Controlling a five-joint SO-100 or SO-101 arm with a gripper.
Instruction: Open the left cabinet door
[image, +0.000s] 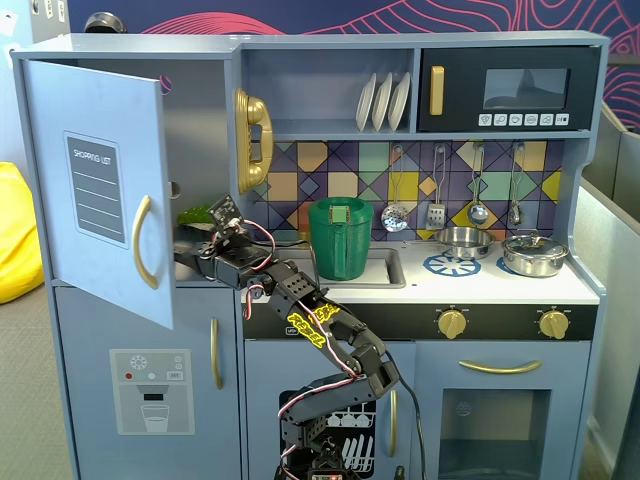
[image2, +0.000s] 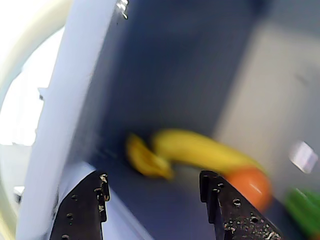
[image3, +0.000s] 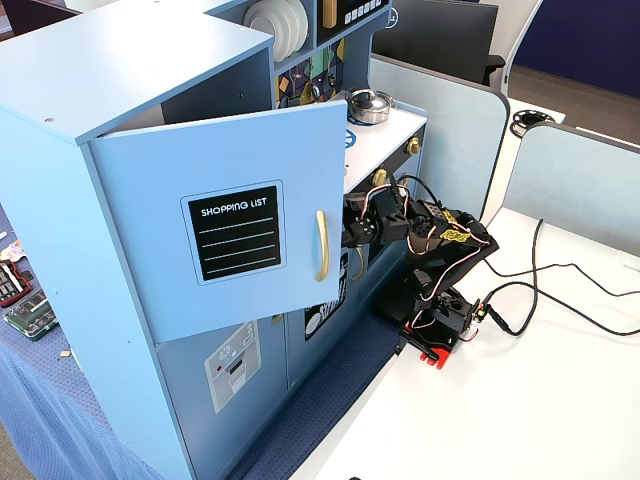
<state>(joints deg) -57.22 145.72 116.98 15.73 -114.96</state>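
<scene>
The left cabinet door (image: 95, 185) with the shopping list on it was swung out a good way from the toy kitchen (image3: 120, 60); its gold handle (image: 143, 255) stuck out at the free edge; in both fixed views the door hung over the floor side of the kitchen, away from the white desk (image3: 560, 400) where the arm's base stood near the desk's near-left edge in a fixed view.

The gripper (image: 205, 250) reached into the gap behind the door; the jaws were spread apart and held nothing; in the wrist view the gripper (image2: 152, 192) pointed into the open cupboard, and a banana (image2: 200, 150), something orange (image2: 252, 182) and something green (image2: 302, 207) lay inside, all blurry.

The door looked mostly open, so the job seemed nearly done.

What could go wrong: the arm might bump the door's inside face as it pulled out, and the door could swing back toward shut; the jaws might poke the banana or knock the fruit about if they went deeper; the wires (image: 262, 240) on the arm could catch on the door's edge.
</scene>
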